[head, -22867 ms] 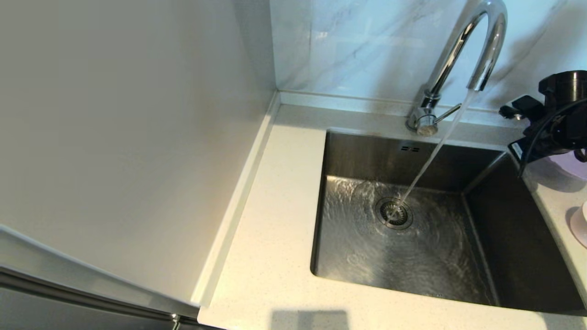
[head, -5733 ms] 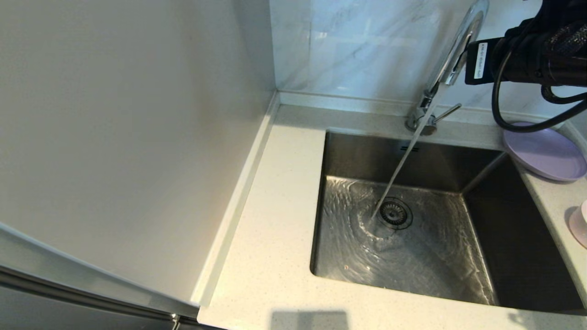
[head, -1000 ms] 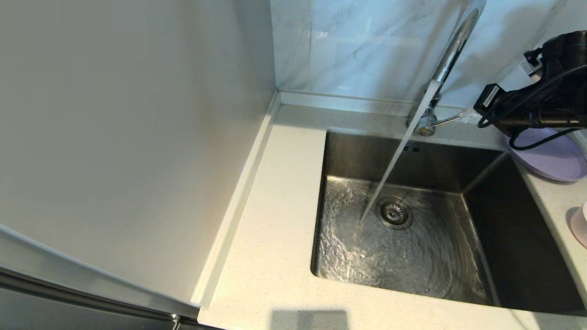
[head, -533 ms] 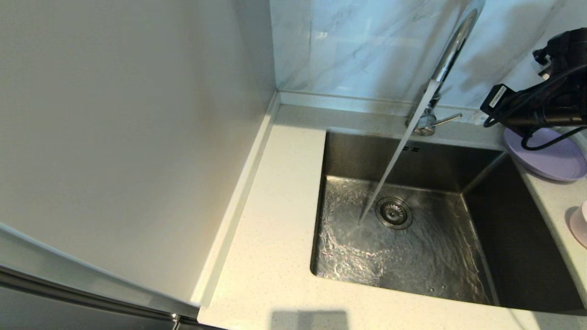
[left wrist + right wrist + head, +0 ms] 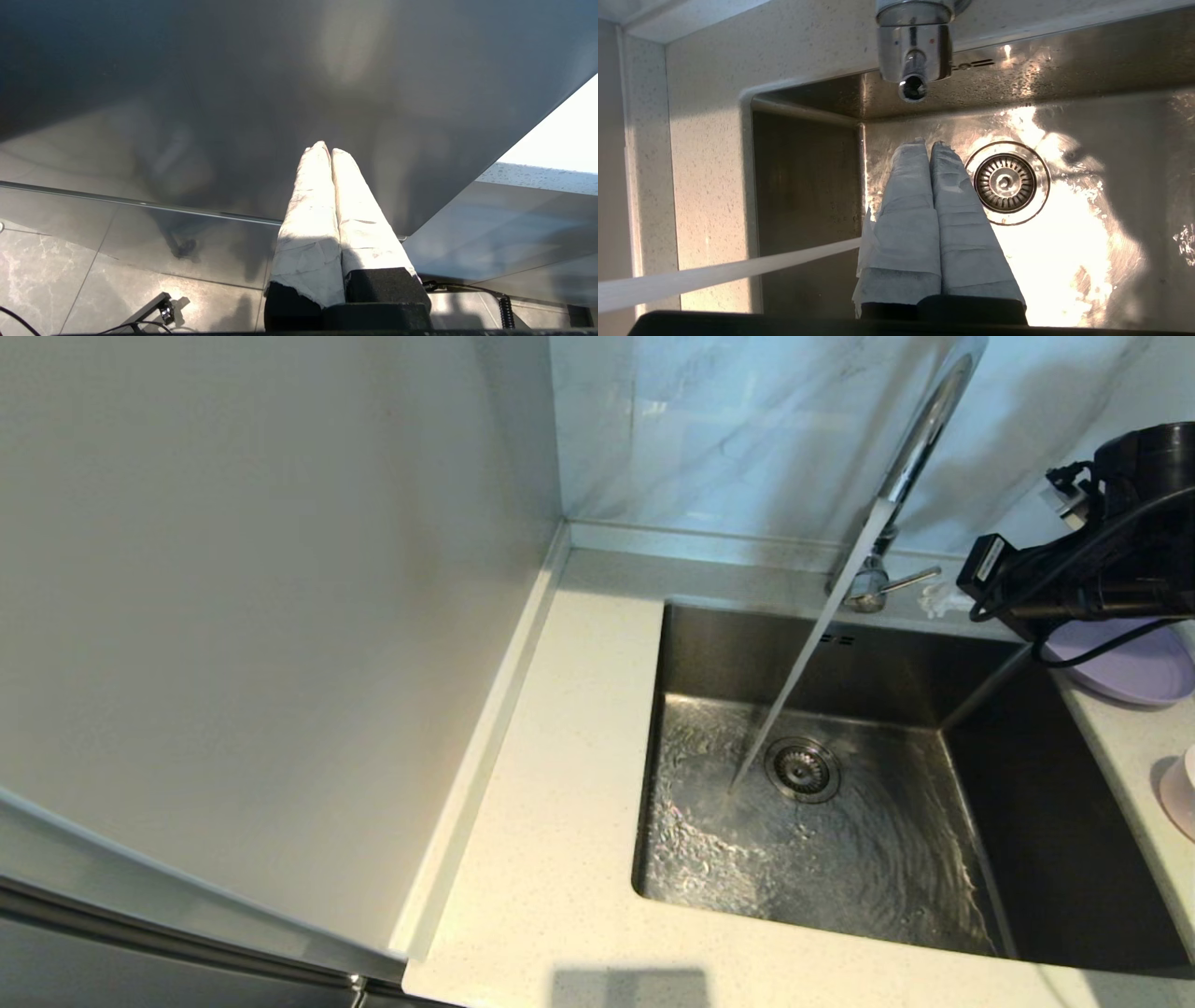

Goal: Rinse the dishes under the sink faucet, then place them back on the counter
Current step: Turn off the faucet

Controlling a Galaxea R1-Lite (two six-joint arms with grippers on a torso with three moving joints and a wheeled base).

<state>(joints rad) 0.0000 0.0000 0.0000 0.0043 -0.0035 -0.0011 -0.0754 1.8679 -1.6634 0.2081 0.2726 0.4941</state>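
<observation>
Water is running from the faucet [image 5: 920,439] into the sink [image 5: 822,821], yet no dish is under it. The right gripper [image 5: 930,145], fingers clenched on nothing, hangs near the faucet lever [image 5: 910,581]. The lilac plate [image 5: 1134,667] sits on the table [image 5: 560,784] at the sink's two o'clock corner, the pink bowl [image 5: 1181,793] at three. The next step looks like working the faucet lever. The left gripper [image 5: 327,148] is parked, clenched.

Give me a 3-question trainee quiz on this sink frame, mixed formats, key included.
1. True or false: water runs from the faucet into the sink.
2. The lilac plate sits: A) in the sink B) on the counter C) in a gripper.
3. Fill in: the right gripper fingers are ___, near the faucet lever.

Key: 1 true; 2 B; 3 shut.
</observation>
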